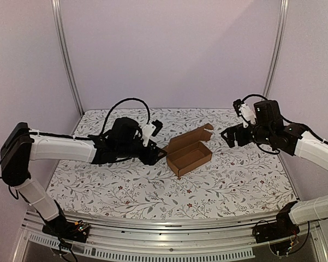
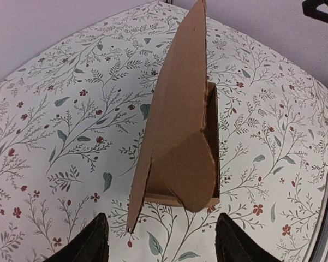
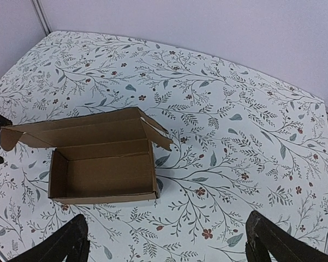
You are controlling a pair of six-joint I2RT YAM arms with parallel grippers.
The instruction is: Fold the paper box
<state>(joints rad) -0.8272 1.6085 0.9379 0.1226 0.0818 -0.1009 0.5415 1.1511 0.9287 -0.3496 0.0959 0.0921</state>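
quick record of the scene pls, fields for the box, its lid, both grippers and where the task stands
box: paper box, brown cardboard, tray walls up, resting on the floral tablecloth
lid: lid open, standing along the tray's far side, side flaps untucked
left gripper: left gripper open, just short of the box's left end, holding nothing
right gripper: right gripper open, apart from the box, to its right
task status: lid not yet closed

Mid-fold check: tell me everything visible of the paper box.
The paper box is plain brown cardboard, formed into a shallow, empty rectangular tray. Its hinged lid stands open along the far long side, ear flaps loose at both ends. It rests flat near the middle of the floral table. The left gripper sits open at one end; contact unclear.
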